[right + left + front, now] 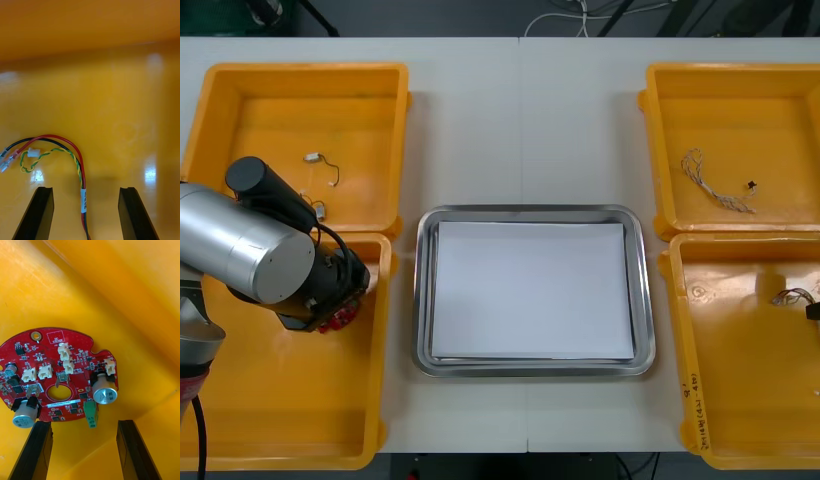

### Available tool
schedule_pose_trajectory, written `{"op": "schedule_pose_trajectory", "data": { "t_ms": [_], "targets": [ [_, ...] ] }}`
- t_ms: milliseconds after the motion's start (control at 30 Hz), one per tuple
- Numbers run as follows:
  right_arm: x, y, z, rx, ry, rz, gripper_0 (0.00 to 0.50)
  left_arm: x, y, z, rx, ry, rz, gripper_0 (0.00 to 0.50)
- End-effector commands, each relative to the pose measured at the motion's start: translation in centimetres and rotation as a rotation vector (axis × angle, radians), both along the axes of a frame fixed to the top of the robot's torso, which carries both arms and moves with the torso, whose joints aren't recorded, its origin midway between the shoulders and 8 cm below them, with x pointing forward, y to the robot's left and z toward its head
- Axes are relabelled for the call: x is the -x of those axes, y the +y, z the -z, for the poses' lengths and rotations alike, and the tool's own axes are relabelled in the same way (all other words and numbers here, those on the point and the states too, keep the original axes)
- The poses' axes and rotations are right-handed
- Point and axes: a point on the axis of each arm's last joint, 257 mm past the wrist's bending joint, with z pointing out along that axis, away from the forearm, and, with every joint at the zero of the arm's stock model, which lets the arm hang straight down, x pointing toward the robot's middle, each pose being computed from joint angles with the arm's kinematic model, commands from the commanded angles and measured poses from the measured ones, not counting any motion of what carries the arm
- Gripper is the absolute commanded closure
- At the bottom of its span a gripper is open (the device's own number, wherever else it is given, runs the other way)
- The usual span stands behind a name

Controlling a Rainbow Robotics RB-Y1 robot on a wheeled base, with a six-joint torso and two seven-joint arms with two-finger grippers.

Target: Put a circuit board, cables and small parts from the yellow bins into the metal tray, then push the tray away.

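The board [75,352] lies flat in the near-left bin [280,410], in the part toward the tray [635,300], directly ahead of the left gripper [84,423]. The jaws stand open, and the board's near edge sits level with their tips, partly between them. It is round, so it has no long axis, and it is wider than the gap. As I judge it, the grip has to take that near edge rather than span the board. The left arm is right over it; the right is across the table.

The right gripper [86,188] hangs low in the near-right bin [740,390], jaws open. The cable [79,168] runs lengthwise between them, and its loop and plugs curl off to one side beyond the tips.

The far-left bin [300,100] holds small metal parts [315,157]. The far-right bin [740,110] holds a pale cable [715,187]. The tray is white inside and has nothing in it yet.
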Motion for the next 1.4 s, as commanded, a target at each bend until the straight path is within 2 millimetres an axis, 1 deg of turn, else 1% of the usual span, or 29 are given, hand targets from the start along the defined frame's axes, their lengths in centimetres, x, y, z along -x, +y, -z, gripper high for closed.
{"op": "schedule_pose_trajectory", "data": {
  "t_ms": [33, 333, 500, 1000, 1033, 1067, 1133, 1167, 1400],
  "targets": [
    [-0.7, -1.5, -1.5, 0.057, -0.014, -0.038, 0.000, -1.5, -1.7, -0.6, 0.031, -0.043, -0.055, 0.000],
    [-0.7, -1.1, -1.0, 0.049, -0.019, -0.038, 0.000, -1.5, -1.6, -0.2, 0.028, -0.037, -0.062, 0.000],
    [-0.7, -0.7, -0.3, 0.038, -0.020, -0.034, 0.000, -1.5, -1.5, 0.1, 0.028, -0.032, -0.067, 0.000],
    [-1.0, -0.6, 0.3, 0.031, -0.036, -0.026, 0.000, -1.4, -1.8, 0.6, 0.011, -0.035, -0.058, 0.002],
    [-1.0, -0.6, 0.4, 0.031, -0.036, -0.028, 0.000, -1.4, -1.8, 0.6, 0.011, -0.034, -0.057, 0.037],
    [-1.1, -0.6, 0.4, 0.031, -0.038, -0.028, 0.000, -1.4, -1.9, 0.6, 0.009, -0.033, -0.053, 0.147],
    [-1.1, -0.6, 0.4, 0.031, -0.039, -0.028, 0.000, -1.4, -1.9, 0.7, 0.010, -0.032, -0.051, 0.449],
    [-1.1, -0.5, 0.4, 0.029, -0.039, -0.028, 0.000, -1.3, -1.9, 0.7, 0.012, -0.031, -0.052, 0.494],
    [-1.2, 0.4, 1.0, 0.001, -0.040, -0.016, 0.000, -1.4, -1.8, 0.6, 0.007, -0.034, -0.051, 0.500]
  ]
}}
